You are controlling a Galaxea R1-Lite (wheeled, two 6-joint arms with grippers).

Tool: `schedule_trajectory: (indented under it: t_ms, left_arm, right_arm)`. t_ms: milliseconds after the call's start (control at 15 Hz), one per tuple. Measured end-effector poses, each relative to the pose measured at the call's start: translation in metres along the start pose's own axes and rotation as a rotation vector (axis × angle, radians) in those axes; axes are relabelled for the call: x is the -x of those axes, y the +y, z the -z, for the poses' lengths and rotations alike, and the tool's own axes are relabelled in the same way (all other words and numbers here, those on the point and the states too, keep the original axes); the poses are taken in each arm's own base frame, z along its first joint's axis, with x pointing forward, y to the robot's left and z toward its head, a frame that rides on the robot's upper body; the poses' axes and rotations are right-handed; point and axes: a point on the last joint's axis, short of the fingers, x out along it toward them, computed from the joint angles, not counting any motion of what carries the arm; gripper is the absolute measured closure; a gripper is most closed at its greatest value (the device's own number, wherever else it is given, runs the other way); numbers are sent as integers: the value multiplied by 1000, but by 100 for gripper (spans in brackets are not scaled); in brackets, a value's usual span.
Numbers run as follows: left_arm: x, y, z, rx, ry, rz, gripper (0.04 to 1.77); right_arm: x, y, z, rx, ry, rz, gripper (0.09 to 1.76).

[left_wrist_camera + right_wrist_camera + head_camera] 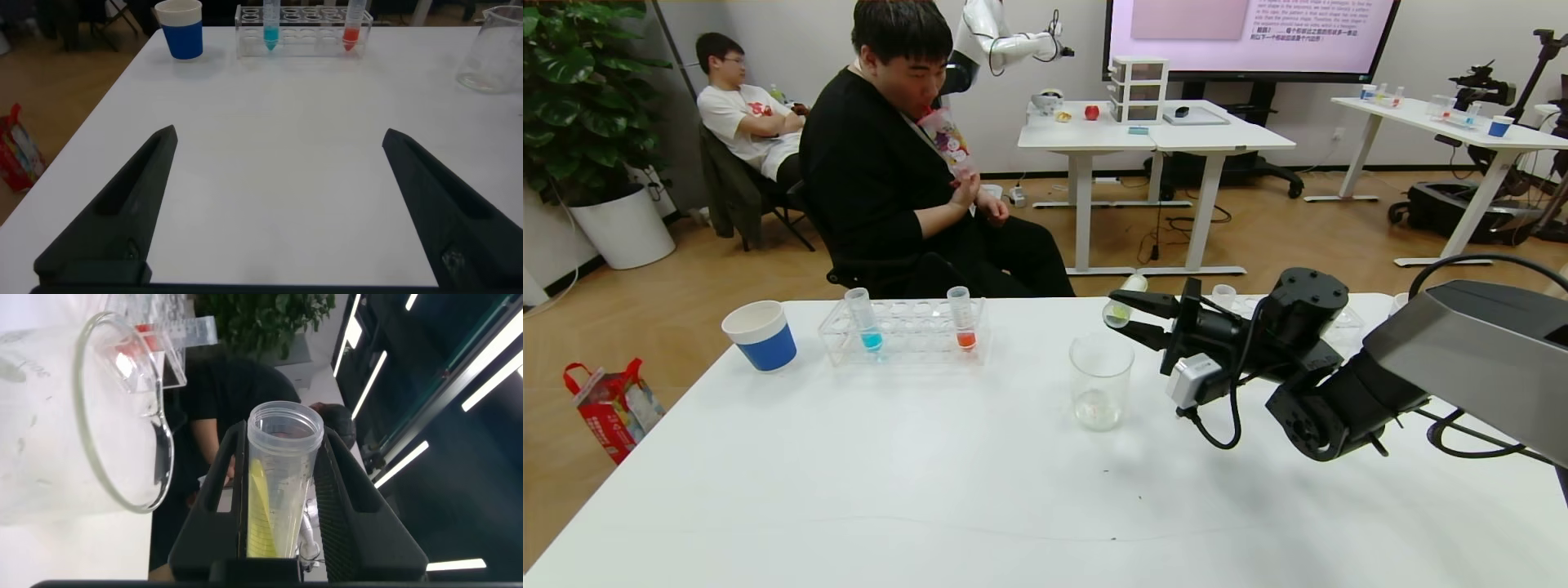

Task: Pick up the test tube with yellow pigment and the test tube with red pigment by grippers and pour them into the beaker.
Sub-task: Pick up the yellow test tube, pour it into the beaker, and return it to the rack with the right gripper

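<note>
Right gripper is clamped on the test tube with yellow pigment, holding it tipped over just above and behind the beaker, a bit toward the robot's right of its rim. In the right wrist view the tube sits between both fingers, open mouth facing the beaker rim, yellow liquid lying along its lower wall. Beaker stands upright on the white table, a little pale liquid at its bottom. Test tube with red pigment stands upright in the clear rack, left of the beaker, beside a blue-liquid tube. Blue paper cup is left of the rack. Left gripper hovers over bare table well left of the beaker, jaws spread wide, holding nothing.
</note>
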Motion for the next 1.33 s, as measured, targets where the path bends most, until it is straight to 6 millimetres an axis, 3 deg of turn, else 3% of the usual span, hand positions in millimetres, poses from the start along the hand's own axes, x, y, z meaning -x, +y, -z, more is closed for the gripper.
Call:
schedule_trajectory:
  t_ms: [1333]
  left_arm:
    - [0,0,0,0,0,0,6]
  right_arm:
    - [-6,-34,5,307,-3,-116,135]
